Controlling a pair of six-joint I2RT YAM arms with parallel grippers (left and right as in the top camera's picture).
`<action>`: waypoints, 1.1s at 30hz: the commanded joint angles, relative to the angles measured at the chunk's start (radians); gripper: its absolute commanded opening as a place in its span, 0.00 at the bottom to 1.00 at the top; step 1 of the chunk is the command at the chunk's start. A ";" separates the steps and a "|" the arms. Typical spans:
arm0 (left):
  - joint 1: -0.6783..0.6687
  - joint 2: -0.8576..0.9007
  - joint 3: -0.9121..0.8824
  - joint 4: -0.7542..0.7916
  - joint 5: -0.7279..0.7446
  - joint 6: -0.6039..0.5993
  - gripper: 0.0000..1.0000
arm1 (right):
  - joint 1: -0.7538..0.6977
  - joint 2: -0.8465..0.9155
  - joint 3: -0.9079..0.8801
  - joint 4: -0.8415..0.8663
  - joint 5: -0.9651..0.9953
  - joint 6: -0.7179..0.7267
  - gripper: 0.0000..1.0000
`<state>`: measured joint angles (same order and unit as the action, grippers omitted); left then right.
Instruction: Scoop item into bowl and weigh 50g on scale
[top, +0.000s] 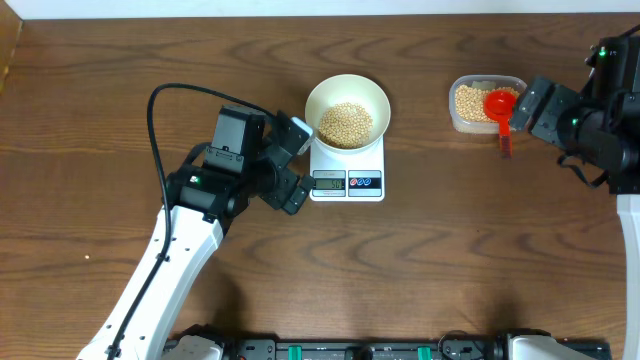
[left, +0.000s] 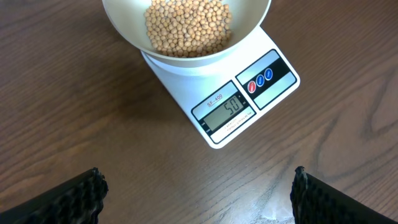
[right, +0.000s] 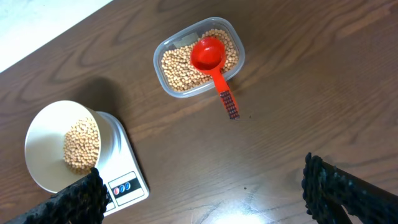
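Observation:
The white bowl (top: 346, 103) sits on the white scale (top: 347, 180) and holds a heap of tan beans (top: 344, 124). In the left wrist view the scale (left: 249, 93) reads 50 under the bowl (left: 186, 37) of beans (left: 186, 25). My left gripper (top: 293, 165) is open and empty just left of the scale; it also shows in the left wrist view (left: 198, 193). My right gripper (top: 528, 110) is open and empty at the far right (right: 202, 190). The right wrist view shows the bowl (right: 56, 146) and scale (right: 124, 171).
A clear plastic tub (top: 487, 103) of more beans stands at the back right, with a red scoop (top: 500, 108) resting in it, handle over the rim toward the front. It also shows in the right wrist view (right: 199, 56) with the scoop (right: 211, 62).

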<state>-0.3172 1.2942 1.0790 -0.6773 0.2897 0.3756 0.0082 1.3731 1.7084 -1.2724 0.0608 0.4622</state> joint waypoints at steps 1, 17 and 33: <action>0.001 0.008 0.005 -0.003 0.015 0.016 0.96 | 0.006 -0.014 -0.003 -0.003 0.015 -0.007 0.99; 0.001 0.008 0.005 -0.003 0.015 0.016 0.97 | 0.006 -0.014 -0.003 -0.102 0.017 -0.009 0.99; 0.001 0.008 0.005 -0.003 0.015 0.016 0.96 | 0.005 -0.016 -0.003 -0.043 0.106 -0.125 0.99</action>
<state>-0.3172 1.2942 1.0790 -0.6773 0.2897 0.3756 0.0078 1.3731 1.7081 -1.3266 0.1329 0.3950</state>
